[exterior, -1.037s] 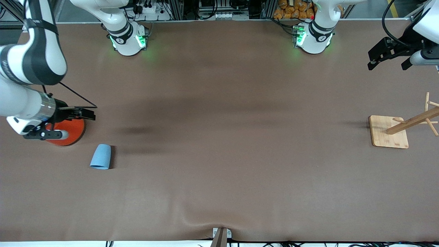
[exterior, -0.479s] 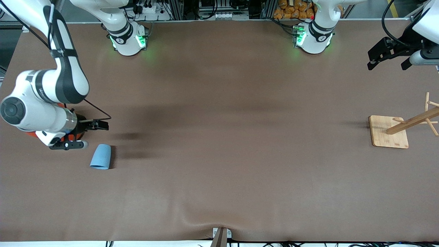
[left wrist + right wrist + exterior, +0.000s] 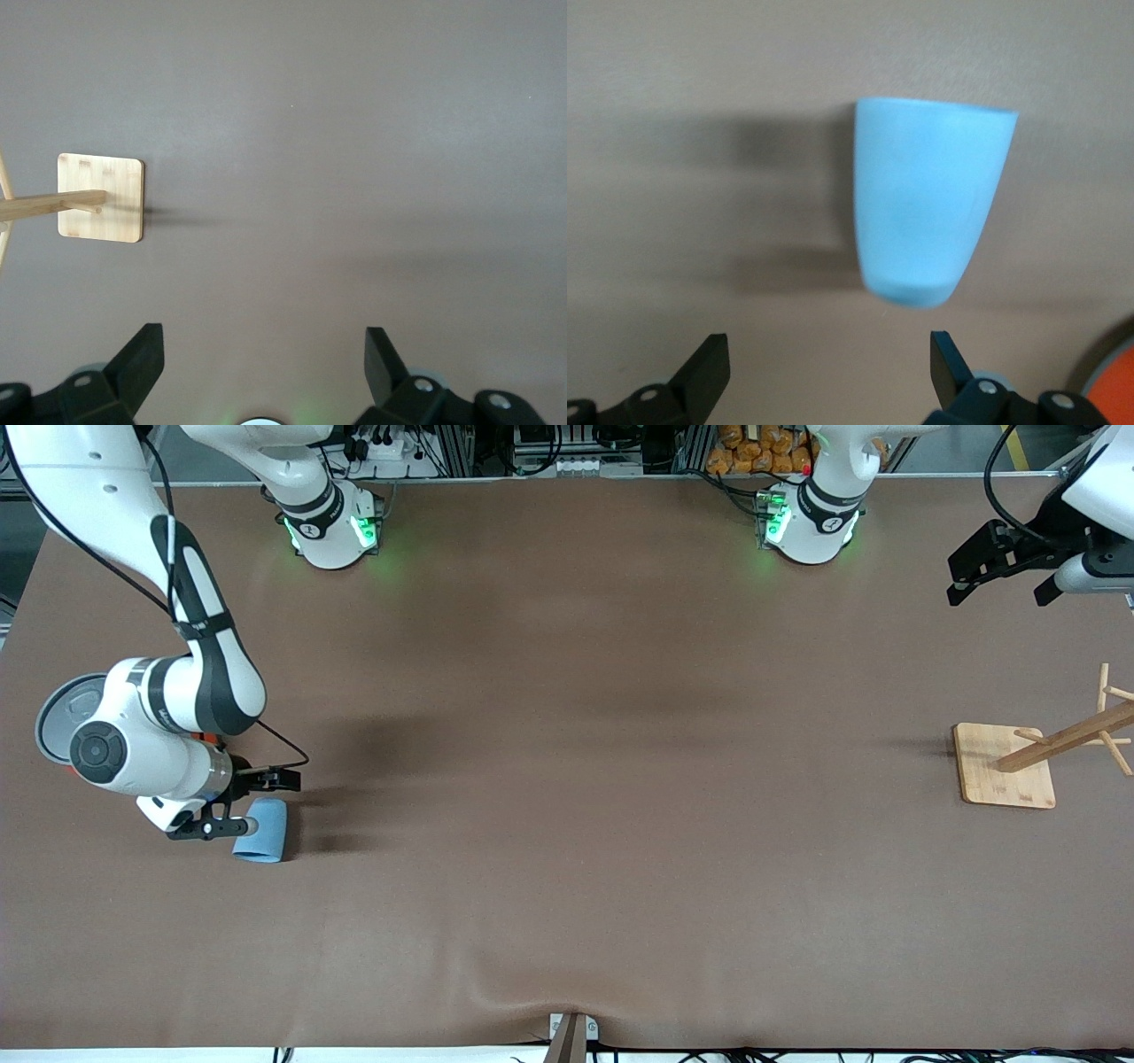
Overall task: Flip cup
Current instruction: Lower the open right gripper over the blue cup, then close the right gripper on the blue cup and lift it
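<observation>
reaching low with my right gripper (image 3: 255, 804), fingers spread wide beside the cup (image 3: 262, 830) lying on its side at the right arm's end, left gripper (image 3: 1001, 576) waiting, released, above the table (image 3: 585, 797)

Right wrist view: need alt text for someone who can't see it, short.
A small light-blue cup lies on its side on the brown table, casting a soft shadow. The right gripper hangs above it, open, its two dark fingers wide apart. A sliver of an orange object shows at the frame's corner.
</observation>
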Controlling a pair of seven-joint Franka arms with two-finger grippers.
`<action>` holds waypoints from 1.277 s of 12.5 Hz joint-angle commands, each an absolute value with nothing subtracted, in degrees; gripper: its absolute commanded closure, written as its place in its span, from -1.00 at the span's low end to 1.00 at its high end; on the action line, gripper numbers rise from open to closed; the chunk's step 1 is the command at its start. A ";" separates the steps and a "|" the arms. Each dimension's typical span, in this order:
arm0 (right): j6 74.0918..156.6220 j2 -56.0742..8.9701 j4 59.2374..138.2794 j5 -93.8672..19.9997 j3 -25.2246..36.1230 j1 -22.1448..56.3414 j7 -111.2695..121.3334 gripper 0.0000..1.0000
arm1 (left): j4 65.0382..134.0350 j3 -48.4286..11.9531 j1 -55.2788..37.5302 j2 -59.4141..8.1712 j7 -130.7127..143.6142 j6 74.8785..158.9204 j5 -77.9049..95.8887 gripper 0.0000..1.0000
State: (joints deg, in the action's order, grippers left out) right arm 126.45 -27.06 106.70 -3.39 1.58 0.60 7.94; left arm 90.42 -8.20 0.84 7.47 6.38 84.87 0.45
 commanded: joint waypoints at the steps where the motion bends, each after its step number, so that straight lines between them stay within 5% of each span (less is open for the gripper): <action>1: 128.75 -28.39 105.65 -3.60 1.23 -1.05 11.86 -1.00 | 89.65 -8.61 1.41 7.21 5.80 84.38 -0.09 -1.00; 16: 142.72 -34.63 104.33 -3.52 1.23 -2.81 26.19 -1.00 | 90.00 -8.70 1.32 6.15 5.80 85.25 0.00 -1.00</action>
